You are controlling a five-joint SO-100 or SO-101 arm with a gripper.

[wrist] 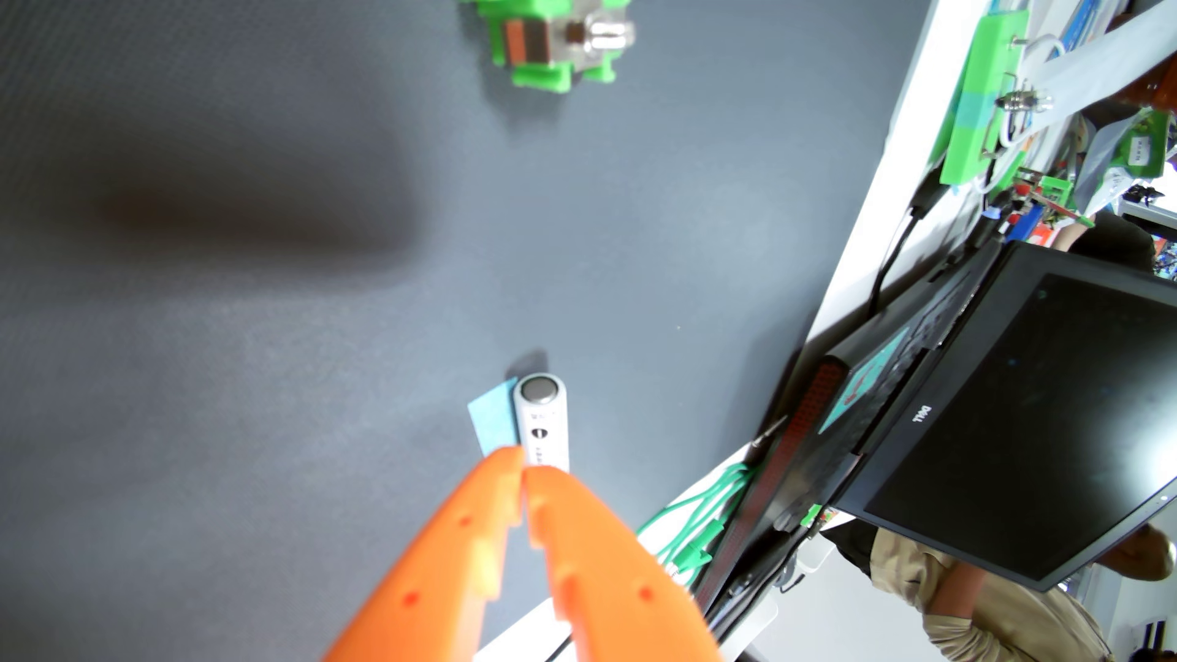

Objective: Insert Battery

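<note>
Landmark: white cylindrical battery (542,421) with a round metal end cap, lying on the dark grey textured mat (255,382), lower centre of the wrist view.
Gripper: orange plastic two-finger gripper (523,461) entered from the bottom edge, tips at the near end of the battery.
Jaws: tips drawn almost together, only a thin slit between them; seen over the battery's near end, but contact or grip on it could not be told.
Battery orientation: lengthwise away from the gripper, metal cap at the far end, printed marks along the side.
Paper: small light-blue paper square (493,420) flat on the mat, touching the battery's left side, partly under the left finger tip.
Holder: bright green plastic battery holder (554,41) with metal contacts, well apart from the battery, straight above it at the top edge, partly cut off.
Laptop: black laptop (993,420) with dark screen, right of the battery, off the mat on the white table surface (891,191).
Cables: green cables (694,528) between the battery and the laptop, lower right.
</note>
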